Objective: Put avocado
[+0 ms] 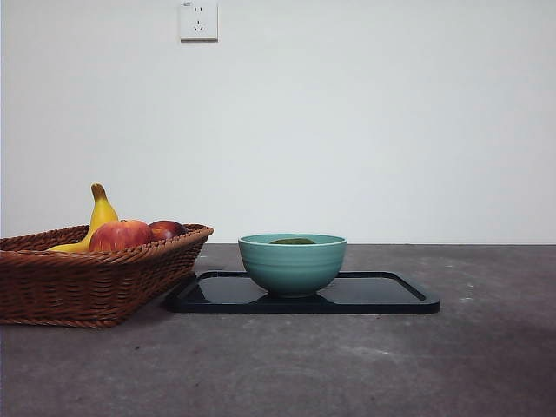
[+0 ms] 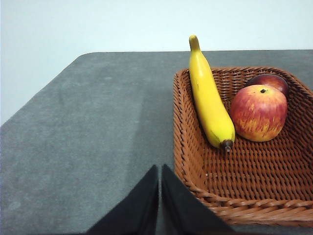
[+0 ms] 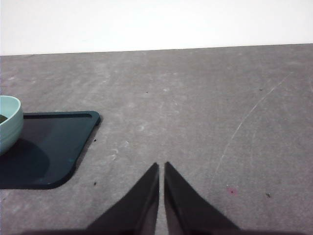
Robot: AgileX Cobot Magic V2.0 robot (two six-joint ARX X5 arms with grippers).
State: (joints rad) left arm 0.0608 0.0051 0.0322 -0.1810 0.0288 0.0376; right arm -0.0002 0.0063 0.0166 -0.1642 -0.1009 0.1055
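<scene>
The dark green avocado (image 1: pixel 293 241) lies inside the teal bowl (image 1: pixel 292 265); only its top shows above the rim in the front view. The bowl stands on a black tray (image 1: pixel 391 295). In the right wrist view the bowl's edge (image 3: pixel 10 125) and the tray's corner (image 3: pixel 54 147) show, with a dark sliver of the avocado inside the bowl. My left gripper (image 2: pixel 160 169) is shut and empty, beside the near corner of the wicker basket (image 2: pixel 195 186). My right gripper (image 3: pixel 161 166) is shut and empty over bare table, away from the tray. Neither arm shows in the front view.
The wicker basket (image 1: pixel 87 287) stands to the left of the tray and holds a yellow banana (image 2: pixel 210 103), a red-orange apple (image 2: pixel 258 111) and a darker red fruit (image 2: pixel 269 80) behind it. A wall socket (image 1: pixel 198 20) is on the back wall.
</scene>
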